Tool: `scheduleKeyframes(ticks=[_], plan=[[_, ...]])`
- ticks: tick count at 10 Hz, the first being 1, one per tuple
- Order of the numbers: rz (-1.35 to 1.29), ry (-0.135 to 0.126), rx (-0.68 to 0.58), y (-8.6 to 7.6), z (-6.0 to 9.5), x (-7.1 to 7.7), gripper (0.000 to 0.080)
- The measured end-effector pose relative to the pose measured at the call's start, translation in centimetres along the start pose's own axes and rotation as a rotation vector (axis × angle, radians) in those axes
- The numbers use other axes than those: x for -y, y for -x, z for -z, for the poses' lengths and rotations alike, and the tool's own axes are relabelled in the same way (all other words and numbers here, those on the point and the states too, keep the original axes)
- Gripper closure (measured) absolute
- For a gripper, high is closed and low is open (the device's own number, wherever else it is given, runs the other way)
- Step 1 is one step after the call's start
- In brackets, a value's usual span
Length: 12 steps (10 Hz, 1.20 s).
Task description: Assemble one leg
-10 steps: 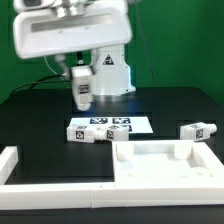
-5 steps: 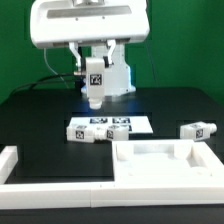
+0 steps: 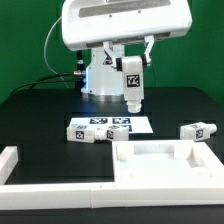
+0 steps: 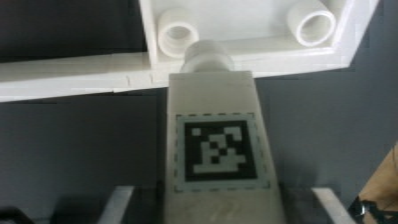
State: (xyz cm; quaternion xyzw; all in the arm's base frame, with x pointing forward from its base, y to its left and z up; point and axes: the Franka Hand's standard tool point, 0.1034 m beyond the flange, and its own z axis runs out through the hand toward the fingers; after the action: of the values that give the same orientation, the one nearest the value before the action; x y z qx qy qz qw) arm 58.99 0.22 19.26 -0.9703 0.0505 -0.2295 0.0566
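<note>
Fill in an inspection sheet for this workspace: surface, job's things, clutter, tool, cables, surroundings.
Surface: black table, with the marker board lying flat on it.
Job's things: held leg upright in the air above the table; right-side leg and left-side leg lying flat; white panel in front.
Clutter: white raised border at the front.
Tool: tool shut on the held leg.
Cables: black cable beside the arm's base.
Surroundings: green backdrop.
</note>
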Motion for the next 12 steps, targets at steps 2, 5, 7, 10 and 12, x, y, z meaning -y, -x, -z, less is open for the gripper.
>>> scheduleKeyframes(ticks=[2, 5, 7, 10, 12], plan=[[-0.006, 0.002, 0.003, 0.1, -0.1, -0.2, 0.0512], [-0.022, 0.024, -0.027, -0.1, -1.5, 1.7, 0.0512], [-0.07, 0.009, -0.024, -1.1, -3.8, 5.0, 0.0512], [-0.125, 0.018, -0.05, -0.1, -6.0, 7.3, 0.0512], [-0.133, 0.02, -0.051, -0.1, -6.0, 7.1, 0.0512]])
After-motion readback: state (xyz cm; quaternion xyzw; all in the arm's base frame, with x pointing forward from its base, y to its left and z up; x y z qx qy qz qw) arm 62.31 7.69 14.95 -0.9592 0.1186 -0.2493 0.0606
